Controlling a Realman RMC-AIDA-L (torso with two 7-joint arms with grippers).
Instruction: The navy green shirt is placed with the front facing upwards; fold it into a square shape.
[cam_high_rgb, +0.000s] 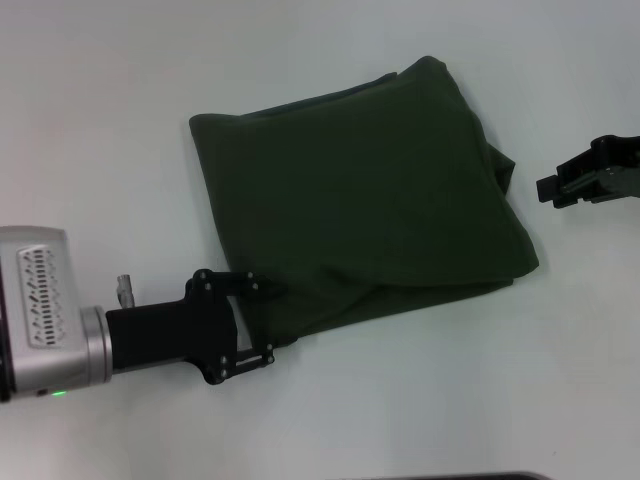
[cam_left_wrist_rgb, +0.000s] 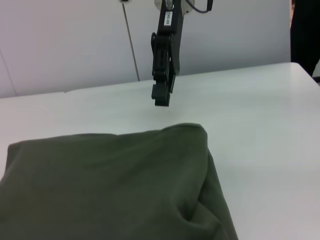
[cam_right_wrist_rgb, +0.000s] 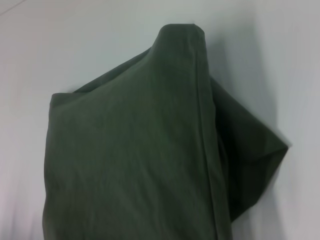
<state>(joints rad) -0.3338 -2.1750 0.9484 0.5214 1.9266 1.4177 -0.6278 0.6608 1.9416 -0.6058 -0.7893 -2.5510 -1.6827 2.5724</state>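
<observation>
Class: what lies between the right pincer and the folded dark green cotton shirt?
Only bare white table separates right pincer from shirt, per head view.

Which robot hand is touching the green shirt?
The left gripper: it sits at the shirt's near corner, on the cloth. The right gripper hangs off to the side, with bare table between it and the shirt.

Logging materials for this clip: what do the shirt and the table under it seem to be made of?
The shirt looks like soft matte knit fabric, probably cotton: it drapes, creases and bunches at its folded edges, with no sheen. The table looks like a smooth, hard white surface, perhaps laminate or painted board; it shows soft shadows and no grain, so the exact material stays open.
</observation>
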